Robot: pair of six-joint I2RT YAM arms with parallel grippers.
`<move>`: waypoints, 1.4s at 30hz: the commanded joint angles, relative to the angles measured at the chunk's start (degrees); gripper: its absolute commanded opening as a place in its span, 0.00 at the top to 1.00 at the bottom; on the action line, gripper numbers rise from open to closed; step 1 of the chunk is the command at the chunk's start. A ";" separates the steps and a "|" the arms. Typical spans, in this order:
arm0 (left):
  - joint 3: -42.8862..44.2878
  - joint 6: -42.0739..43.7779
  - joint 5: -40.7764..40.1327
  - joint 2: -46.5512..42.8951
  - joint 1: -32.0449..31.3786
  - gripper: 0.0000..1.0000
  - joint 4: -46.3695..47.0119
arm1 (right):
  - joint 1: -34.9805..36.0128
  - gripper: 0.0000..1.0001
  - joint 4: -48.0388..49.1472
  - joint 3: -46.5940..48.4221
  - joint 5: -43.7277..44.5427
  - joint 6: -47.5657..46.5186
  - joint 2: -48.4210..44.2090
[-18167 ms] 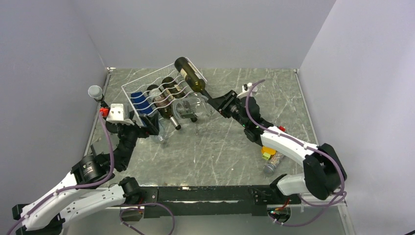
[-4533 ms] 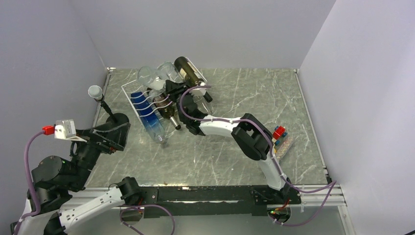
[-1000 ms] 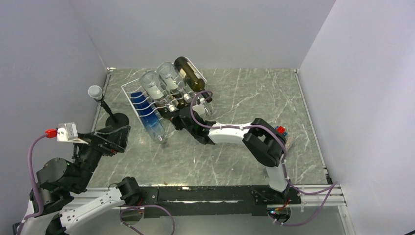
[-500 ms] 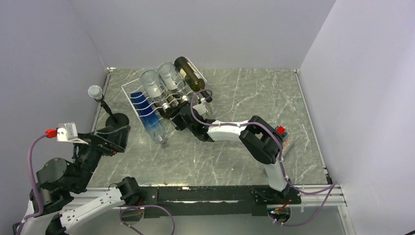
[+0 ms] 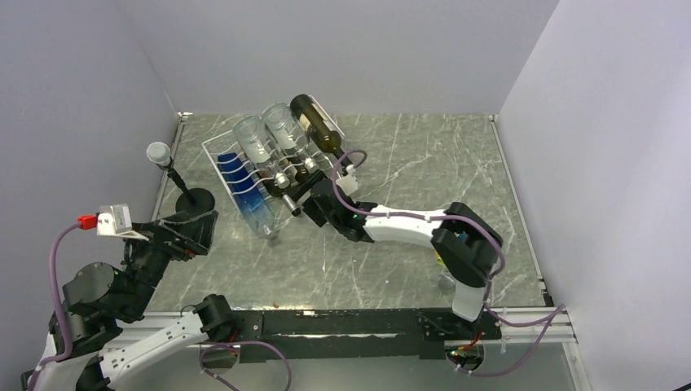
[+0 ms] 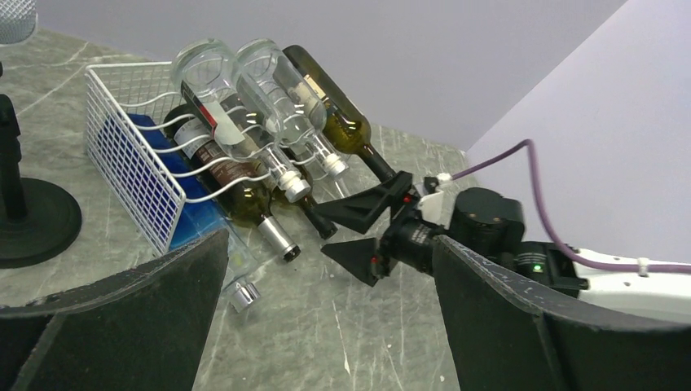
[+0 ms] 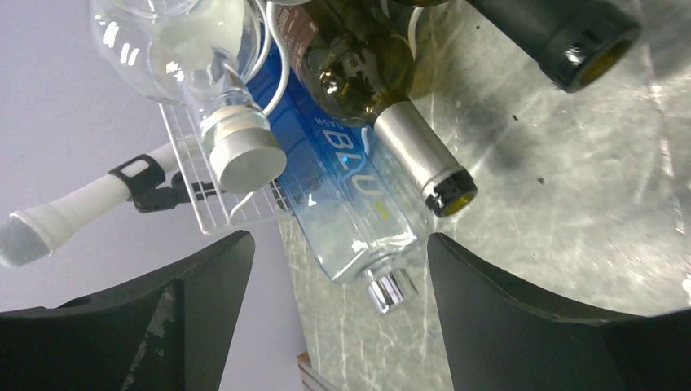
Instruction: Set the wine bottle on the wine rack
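The white wire wine rack (image 5: 213,151) stands at the back left with several bottles in it. Two clear wine bottles (image 5: 281,129) and a dark green one (image 5: 316,124) lie on its upper row, necks pointing down toward me. A blue bottle (image 5: 244,195) and dark bottles lie below them. My right gripper (image 5: 303,202) is open just off the bottle necks and holds nothing. In the right wrist view a clear bottle's silver cap (image 7: 244,159) and a foil-wrapped neck (image 7: 415,159) hang ahead of the spread fingers. My left gripper (image 6: 330,244) is open, well back from the rack.
A black round-based microphone stand (image 5: 189,198) stands left of the rack, close to my left gripper. Small bottles and coloured bits (image 5: 446,281) lie near the right arm's base, partly hidden by it. Grey walls close in the table on three sides.
My right gripper has opened wider and moved down and to the left, still near the bottle necks. The bottles stay on the rack. The left arm has moved back from the rack.
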 commanded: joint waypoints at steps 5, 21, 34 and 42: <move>1.22 -3.67 0.27 0.67 0.17 0.01 -1.43 | 0.44 0.18 -16.56 -4.91 7.41 -6.93 -16.47; 3.93 -7.82 -1.42 0.60 0.17 0.01 -7.14 | -0.63 0.00 -54.98 -6.61 28.17 -38.72 -52.72; 7.00 -2.74 -3.00 2.98 0.17 0.01 -6.94 | -4.39 0.00 -69.25 0.64 23.08 -41.84 -68.70; 9.18 0.39 -2.73 4.72 0.17 0.01 -4.71 | -4.35 0.00 -69.68 0.81 24.67 -42.38 -74.59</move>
